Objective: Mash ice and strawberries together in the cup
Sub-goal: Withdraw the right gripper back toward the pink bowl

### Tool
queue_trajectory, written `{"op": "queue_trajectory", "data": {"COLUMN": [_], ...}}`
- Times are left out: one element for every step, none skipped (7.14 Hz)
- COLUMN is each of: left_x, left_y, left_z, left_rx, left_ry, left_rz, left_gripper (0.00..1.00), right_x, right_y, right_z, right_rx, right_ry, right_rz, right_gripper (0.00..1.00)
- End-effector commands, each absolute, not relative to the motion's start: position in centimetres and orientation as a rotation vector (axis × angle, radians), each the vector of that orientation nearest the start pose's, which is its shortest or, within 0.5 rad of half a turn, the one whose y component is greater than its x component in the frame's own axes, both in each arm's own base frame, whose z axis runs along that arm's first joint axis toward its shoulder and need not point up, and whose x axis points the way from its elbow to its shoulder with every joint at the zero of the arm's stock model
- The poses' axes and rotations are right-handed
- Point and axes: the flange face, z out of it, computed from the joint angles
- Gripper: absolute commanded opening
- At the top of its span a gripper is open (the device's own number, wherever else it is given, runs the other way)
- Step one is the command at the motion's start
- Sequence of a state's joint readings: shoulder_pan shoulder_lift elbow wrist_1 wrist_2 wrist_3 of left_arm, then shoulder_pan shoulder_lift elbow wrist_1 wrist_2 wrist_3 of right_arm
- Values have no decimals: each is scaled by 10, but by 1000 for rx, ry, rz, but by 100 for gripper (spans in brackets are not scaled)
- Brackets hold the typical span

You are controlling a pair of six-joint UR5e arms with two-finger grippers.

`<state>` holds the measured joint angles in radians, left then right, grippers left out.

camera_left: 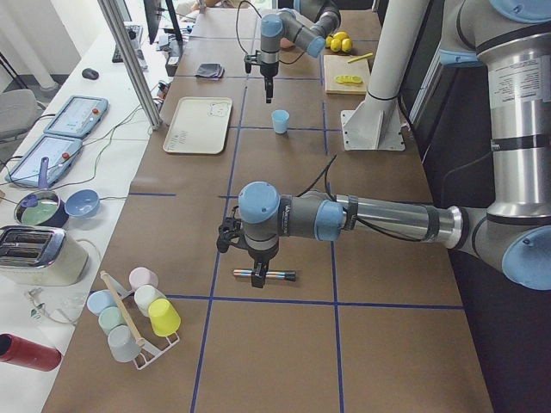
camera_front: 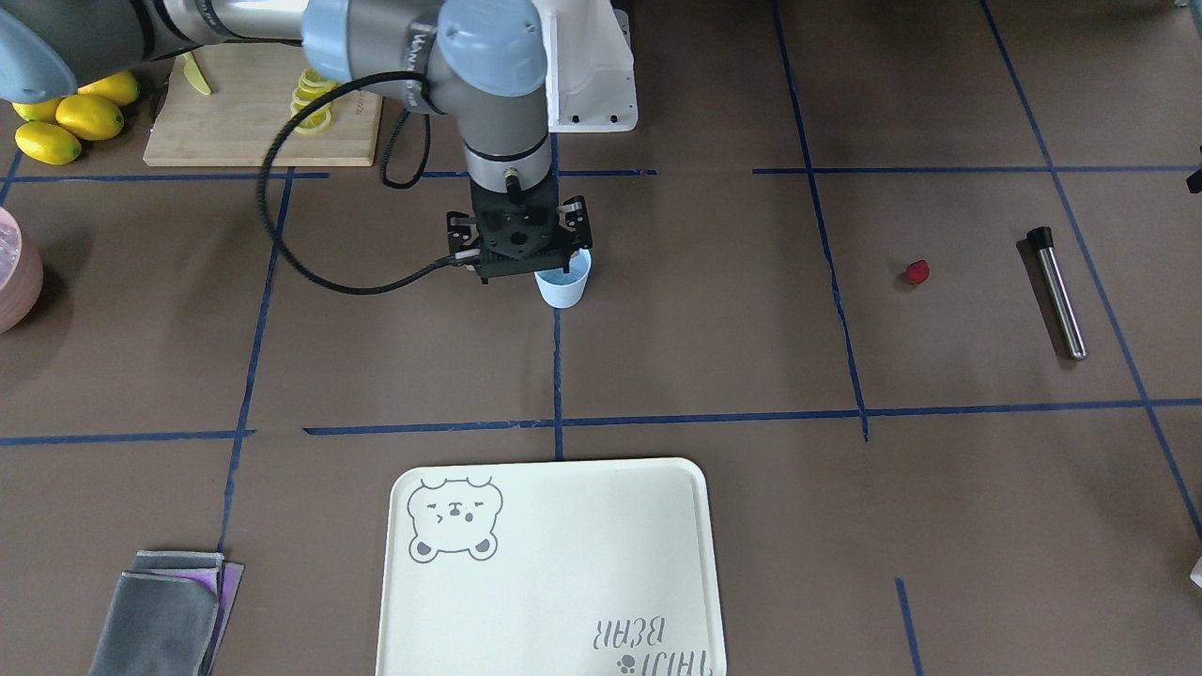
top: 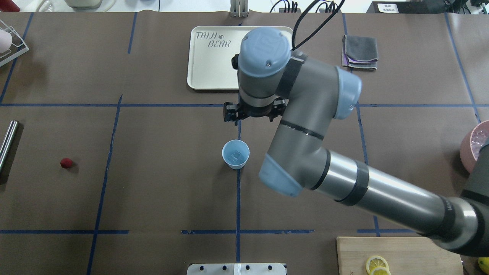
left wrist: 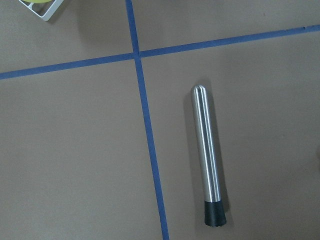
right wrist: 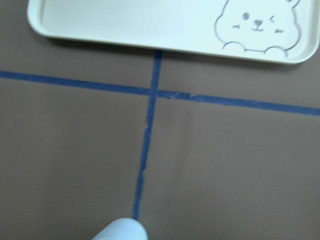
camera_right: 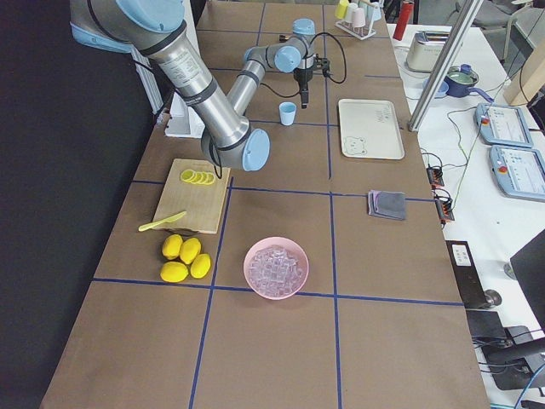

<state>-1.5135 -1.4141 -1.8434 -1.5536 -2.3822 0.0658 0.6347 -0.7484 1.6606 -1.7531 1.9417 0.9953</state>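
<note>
Left end effector [camera_left: 257,268] hangs over the steel muddler [left wrist: 207,155], probably lined up to grab it; open or closed, cannot tell. Strawberry [top: 66,163] sits alone on bare tabletop [top: 153,183] between the two end effectors, nearer the left, roomy all round. Cup [top: 235,154] with ice [top: 237,156] stands below right end effector [camera_front: 519,249], slightly base-side, rim unobstructed; that end effector is open.

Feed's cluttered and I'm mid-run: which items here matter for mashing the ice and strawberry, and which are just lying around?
For the job: cup, ice inside it, strawberry, metal muddler, pink bowl of more ice.

Lying about: tray, folded cloth, lemons, cutting board with lemon slices, rack of cups.
</note>
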Motion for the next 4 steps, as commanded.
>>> {"op": "queue_trajectory", "data": {"left_x": [-35, -36, -34, -32], "left_y": [-452, -455, -467, -481], "left_z": [581, 576, 570, 562], "left_rx": [136, 160, 177, 196], "left_ry": [805, 804, 804, 812], "left_rz": [174, 182, 189, 204], "left_gripper": [100, 100, 100, 100], "right_x": [-397, -340, -270, -193], "right_y": [-548, -574, -585, -593], "right_z": [202, 244, 303, 362], "right_rx": [129, 154, 170, 165], "right_ry": [-787, -764, -743, -758], "right_rz": [-125, -178, -241, -307], "right_gripper": [99, 99, 99, 99]}}
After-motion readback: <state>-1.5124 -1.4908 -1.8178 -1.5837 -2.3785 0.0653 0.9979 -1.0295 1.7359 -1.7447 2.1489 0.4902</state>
